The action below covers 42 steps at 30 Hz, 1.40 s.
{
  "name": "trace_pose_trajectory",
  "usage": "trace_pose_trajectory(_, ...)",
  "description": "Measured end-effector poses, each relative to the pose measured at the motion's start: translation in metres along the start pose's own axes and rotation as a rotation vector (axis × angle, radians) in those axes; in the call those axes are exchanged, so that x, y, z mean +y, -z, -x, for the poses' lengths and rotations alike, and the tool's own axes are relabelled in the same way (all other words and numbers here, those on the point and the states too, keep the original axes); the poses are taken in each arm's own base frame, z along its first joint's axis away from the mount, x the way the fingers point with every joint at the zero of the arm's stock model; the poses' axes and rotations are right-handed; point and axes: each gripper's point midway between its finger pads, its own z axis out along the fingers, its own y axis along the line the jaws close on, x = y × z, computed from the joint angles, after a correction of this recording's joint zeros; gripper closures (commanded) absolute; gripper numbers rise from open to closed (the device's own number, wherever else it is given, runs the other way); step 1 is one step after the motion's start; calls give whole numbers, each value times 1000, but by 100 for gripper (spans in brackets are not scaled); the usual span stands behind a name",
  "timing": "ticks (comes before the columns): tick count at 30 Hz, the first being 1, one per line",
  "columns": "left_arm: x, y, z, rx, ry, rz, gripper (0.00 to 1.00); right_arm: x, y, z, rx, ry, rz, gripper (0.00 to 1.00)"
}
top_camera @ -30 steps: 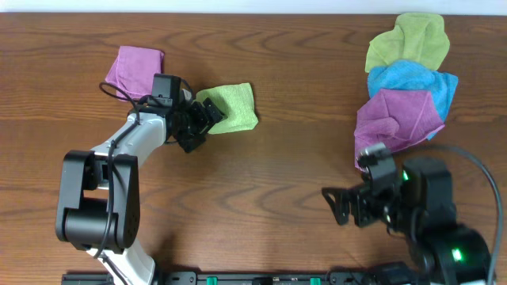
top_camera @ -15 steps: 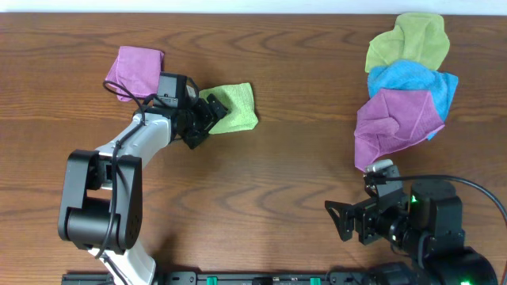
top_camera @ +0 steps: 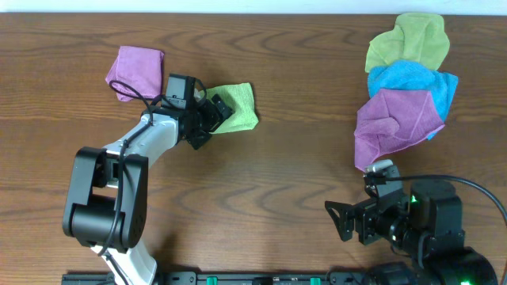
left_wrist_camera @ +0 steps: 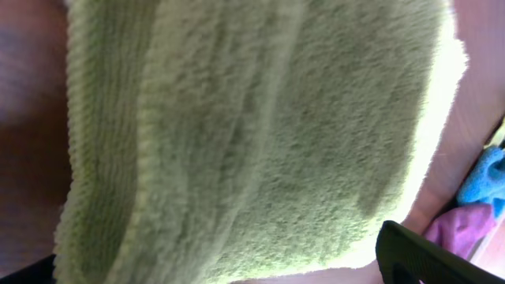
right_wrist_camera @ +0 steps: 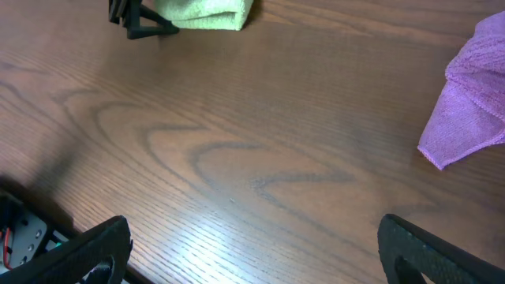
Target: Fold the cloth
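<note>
The cloth (top_camera: 238, 109) is light lime-green and lies folded into a small rectangle on the wooden table, left of centre. It fills the left wrist view (left_wrist_camera: 276, 134) and shows at the top of the right wrist view (right_wrist_camera: 205, 14). My left gripper (top_camera: 212, 117) is open, its fingers spread at the cloth's left edge (left_wrist_camera: 209, 252). Whether they touch it I cannot tell. My right gripper (top_camera: 341, 222) is open and empty, high over bare table at the front right (right_wrist_camera: 252, 237).
A folded purple cloth (top_camera: 136, 70) lies behind the left arm. At the back right is a pile: an olive-green cloth (top_camera: 408, 39), a blue cloth (top_camera: 412, 79) and a purple cloth (top_camera: 396, 123), whose corner shows in the right wrist view (right_wrist_camera: 473, 95).
My left gripper has crept right and back, closer onto the cloth's left edge. My right arm drew back toward the front edge a second ago and has since stayed still.
</note>
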Motion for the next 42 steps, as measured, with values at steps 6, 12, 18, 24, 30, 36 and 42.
trace_pose_trajectory(6, -11, -16, 11, -32, 4, -43, 60, 0, 0, 0, 1, -1, 0, 1)
trace_pose_trajectory(12, -17, -36, 14, -22, -47, -115, 94, 0, 0, 0, 0, -1, 0, 1)
trace_pose_trajectory(18, -42, -22, 26, -72, -109, -195, 94, 0, 0, 0, 0, -1, 0, 1)
trace_pose_trajectory(24, -93, 69, 104, -336, -116, -194, 94, 0, 0, 0, 1, -1, 1, 1)
trace_pose_trajectory(30, -79, 152, 190, -619, -79, -105, 94, 0, 0, 0, 0, -1, 0, 1)
trace_pose_trajectory(36, -44, 191, 235, -805, -45, -22, 94, 0, 0, 0, 0, -1, 0, 1)
trace_pose_trajectory(42, -29, 173, 252, -830, -46, 18, 94, 0, 0, 0, 1, -1, 0, 1)
